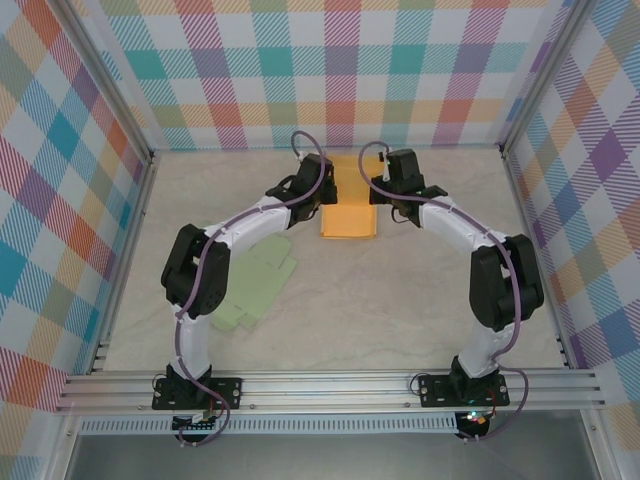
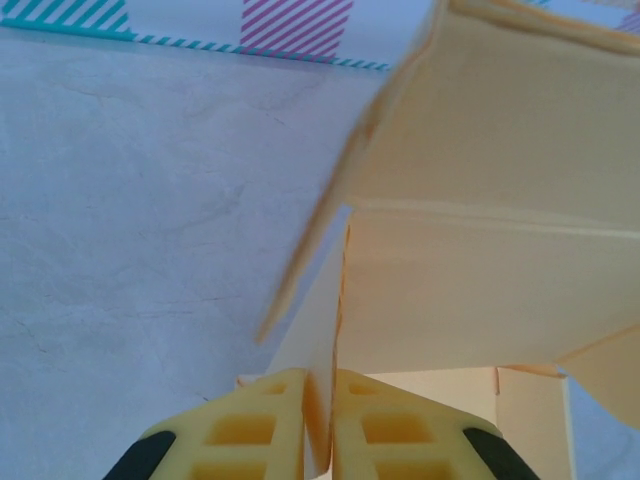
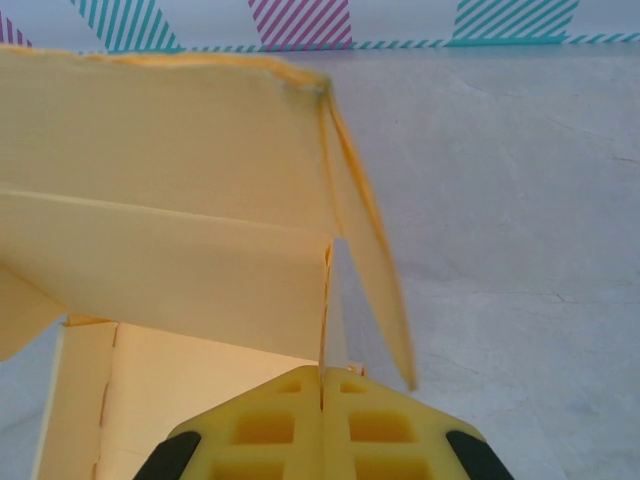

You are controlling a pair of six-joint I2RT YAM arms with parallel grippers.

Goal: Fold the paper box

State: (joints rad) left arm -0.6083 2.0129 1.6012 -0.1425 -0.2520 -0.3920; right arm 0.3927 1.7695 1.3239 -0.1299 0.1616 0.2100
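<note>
The paper box (image 1: 350, 212) is pale orange card and lies at the back middle of the table, partly raised. My left gripper (image 1: 325, 195) is at its left edge. In the left wrist view this gripper (image 2: 320, 388) is shut on a thin upright side flap of the paper box (image 2: 480, 290), whose panels rise ahead and to the right. My right gripper (image 1: 380, 195) is at the right edge. In the right wrist view it (image 3: 322, 378) is pinched shut on the right side flap, with the paper box (image 3: 170, 260) spreading to its left.
A flat pale green card blank (image 1: 255, 288) lies on the table left of centre, under the left arm. Checked walls (image 1: 330, 70) close the back and both sides. A metal rail (image 1: 330, 385) runs along the near edge.
</note>
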